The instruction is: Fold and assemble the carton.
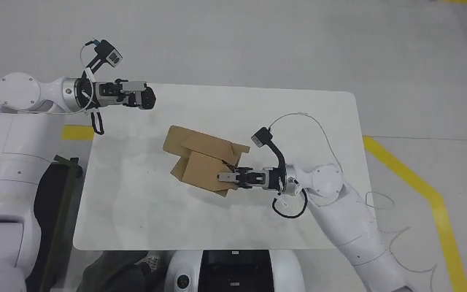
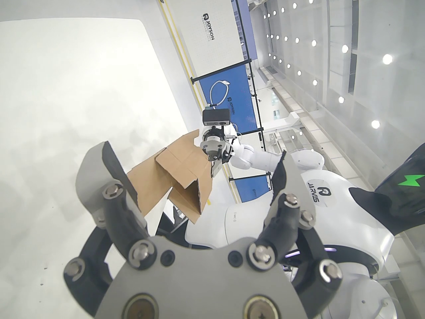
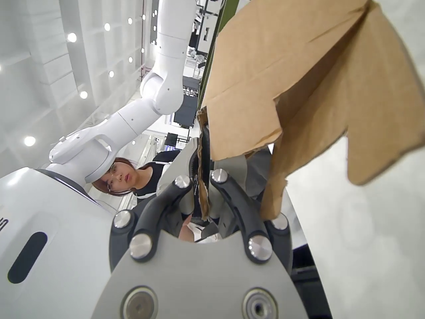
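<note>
A brown cardboard carton (image 1: 203,158) is held up partly unfolded over the middle of the white table (image 1: 314,117), its flaps sticking out toward the far left and the right. My right gripper (image 1: 225,177) is shut on the carton's near edge; the right wrist view shows the cardboard wall (image 3: 259,54) pinched between the fingers (image 3: 196,164). My left gripper (image 1: 149,96) hangs over the table's far left corner, apart from the carton. Its fingers (image 2: 114,170) stand open with nothing between them. The carton (image 2: 181,177) and the right gripper (image 2: 214,159) show farther off in the left wrist view.
A dark bin or cart (image 1: 55,197) stands beside the table's left edge. Yellow floor tape (image 1: 408,171) runs to the right of the table. Bare tabletop lies to the right of and behind the carton.
</note>
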